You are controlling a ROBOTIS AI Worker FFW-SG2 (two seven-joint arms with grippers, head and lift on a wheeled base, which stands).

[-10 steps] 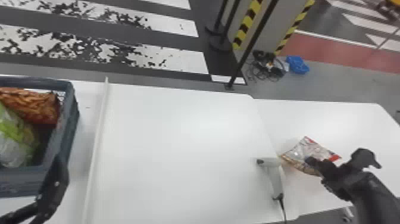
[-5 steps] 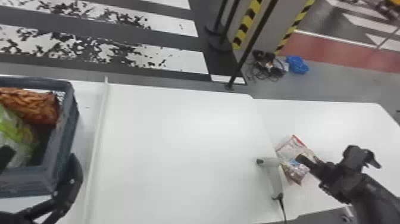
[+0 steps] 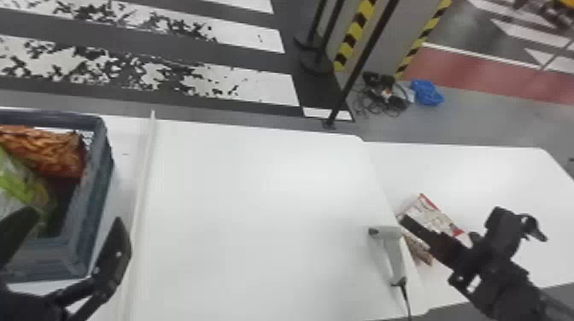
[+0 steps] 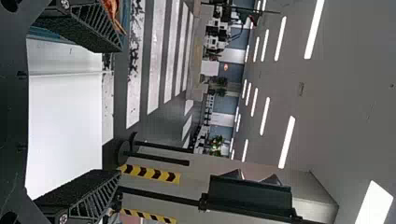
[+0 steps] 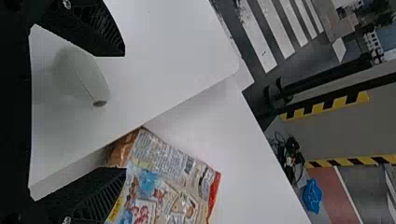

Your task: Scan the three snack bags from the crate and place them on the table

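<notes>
- Crate, well left of the scanner: cut off by the head view's left edge.
- Orange bag and green bag, left of the scanner: cropped there too, the green one partly behind the left gripper.
- Red-edged bag, right of the scanner: partly hidden by the right gripper.
- Cables, beyond the scanner: too blurred to tell apart.

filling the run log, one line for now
left end effector open by crate | right end effector open by snack bag | scanner on table
</notes>
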